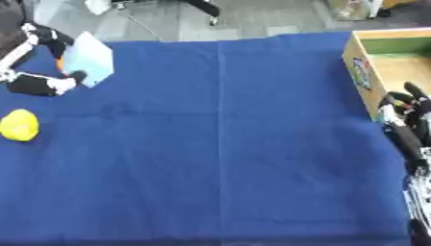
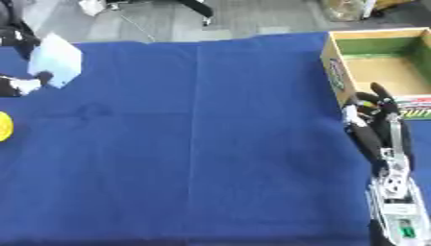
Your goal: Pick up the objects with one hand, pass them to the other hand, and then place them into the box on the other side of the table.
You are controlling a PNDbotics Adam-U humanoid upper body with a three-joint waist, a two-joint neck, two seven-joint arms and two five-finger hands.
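- Right hand: nearest the camera, at the lower right of the blue tablecloth. The arm runs up from the bottom right corner. Fingers extend roughly straight and apart, pointing away from the camera; nothing is held.
- Wooden box: just beyond the right hand's fingertips, at the far right of the table. Open top. A green far wall and a tan floor are visible. A printed label is on its outer side wall. Whether the fingertips touch the wall cannot be determined.
- Left hand: far left of the table, well apart from the right hand. Thumb and fingers are closed on the light blue block, which is raised and tilted, lower corner at the fingers.
- Orange patch: a small area shows at the left edge of the block, behind it; shape cannot be determined.
- Yellow rounded object: rests on the cloth on the near side of the left hand, apart from it, at the left edge of the view.
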